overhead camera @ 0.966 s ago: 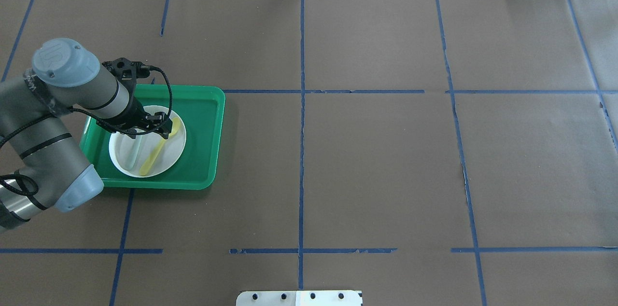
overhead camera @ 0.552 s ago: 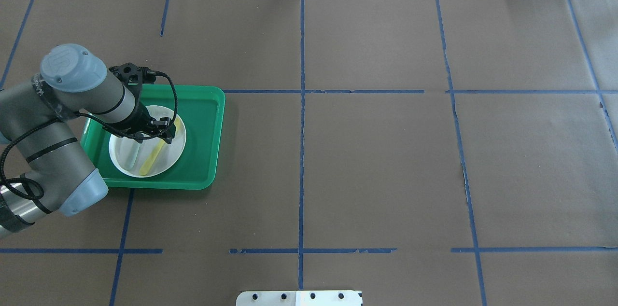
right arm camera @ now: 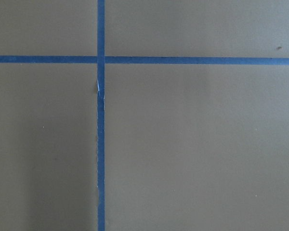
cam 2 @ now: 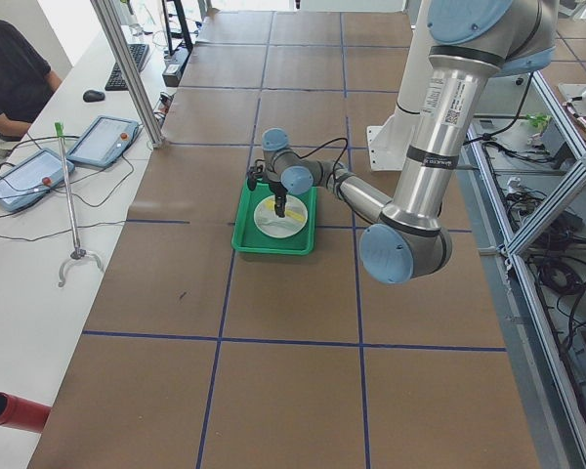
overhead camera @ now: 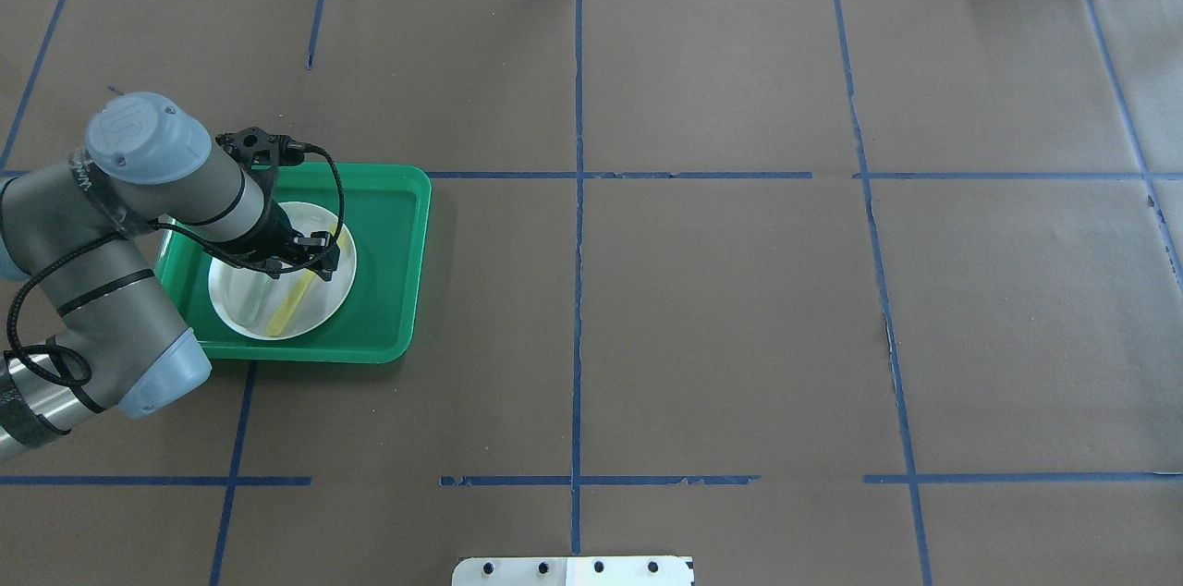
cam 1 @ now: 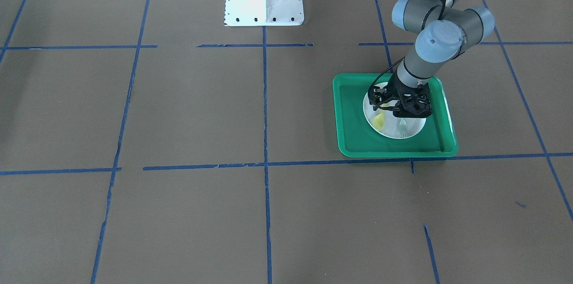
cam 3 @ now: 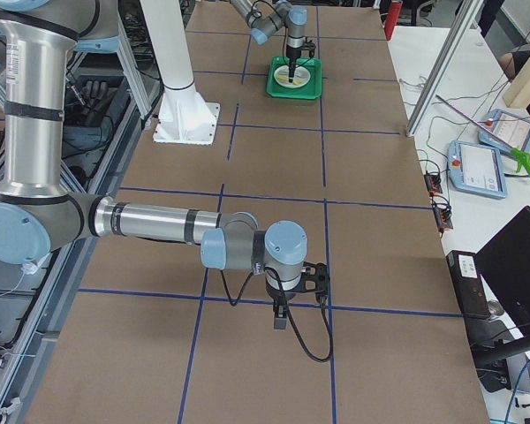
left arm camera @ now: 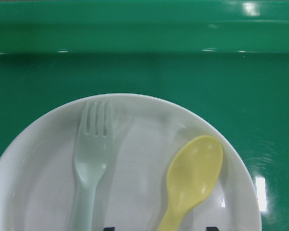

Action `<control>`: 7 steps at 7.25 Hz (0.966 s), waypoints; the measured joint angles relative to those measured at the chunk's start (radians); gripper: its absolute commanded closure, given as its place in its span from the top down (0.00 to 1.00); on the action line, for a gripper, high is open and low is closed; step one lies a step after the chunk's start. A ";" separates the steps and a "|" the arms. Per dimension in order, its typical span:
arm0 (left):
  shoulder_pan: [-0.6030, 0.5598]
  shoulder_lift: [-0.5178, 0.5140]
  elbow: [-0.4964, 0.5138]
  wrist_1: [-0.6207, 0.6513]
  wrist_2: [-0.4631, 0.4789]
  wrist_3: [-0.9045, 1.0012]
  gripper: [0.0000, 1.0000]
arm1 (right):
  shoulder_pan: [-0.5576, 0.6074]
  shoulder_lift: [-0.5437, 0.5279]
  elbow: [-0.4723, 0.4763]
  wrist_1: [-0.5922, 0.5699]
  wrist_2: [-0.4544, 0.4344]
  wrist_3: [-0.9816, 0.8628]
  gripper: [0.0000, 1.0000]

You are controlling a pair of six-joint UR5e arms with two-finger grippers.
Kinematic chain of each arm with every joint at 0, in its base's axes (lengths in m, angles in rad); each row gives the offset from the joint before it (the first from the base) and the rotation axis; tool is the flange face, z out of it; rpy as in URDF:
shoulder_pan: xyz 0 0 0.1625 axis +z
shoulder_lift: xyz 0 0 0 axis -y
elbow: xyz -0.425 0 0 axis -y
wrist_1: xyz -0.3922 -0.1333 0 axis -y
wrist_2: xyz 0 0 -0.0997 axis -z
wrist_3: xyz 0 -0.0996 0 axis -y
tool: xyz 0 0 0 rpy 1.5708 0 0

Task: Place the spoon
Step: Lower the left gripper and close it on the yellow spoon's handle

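A brown-papered table (overhead camera: 721, 318), gridded with blue tape (overhead camera: 578, 290), carries a green tray (overhead camera: 393, 272).

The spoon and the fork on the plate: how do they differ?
The spoon is opaque pale yellow; the fork is translucent grey-green. The spoon ends in an oval bowl, the fork in tines. The spoon lies angled to the fork. Both rest on the plate.

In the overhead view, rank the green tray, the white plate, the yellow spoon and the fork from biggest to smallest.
1. green tray
2. white plate
3. yellow spoon and fork: similar in length, both partly hidden under the left tool, so I won't rank them.
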 measured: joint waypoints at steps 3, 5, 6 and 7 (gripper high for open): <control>0.001 0.000 0.010 -0.025 -0.001 -0.005 0.67 | 0.000 0.000 0.000 0.000 0.000 -0.001 1.00; 0.002 0.000 0.010 -0.026 0.000 -0.005 0.64 | 0.000 0.000 0.000 0.000 0.000 0.000 1.00; 0.002 0.000 0.010 -0.026 0.000 -0.006 0.62 | 0.000 0.000 0.000 0.000 0.000 0.000 1.00; 0.003 0.000 0.009 -0.026 0.000 -0.007 0.56 | 0.000 0.000 0.000 0.000 0.000 0.000 1.00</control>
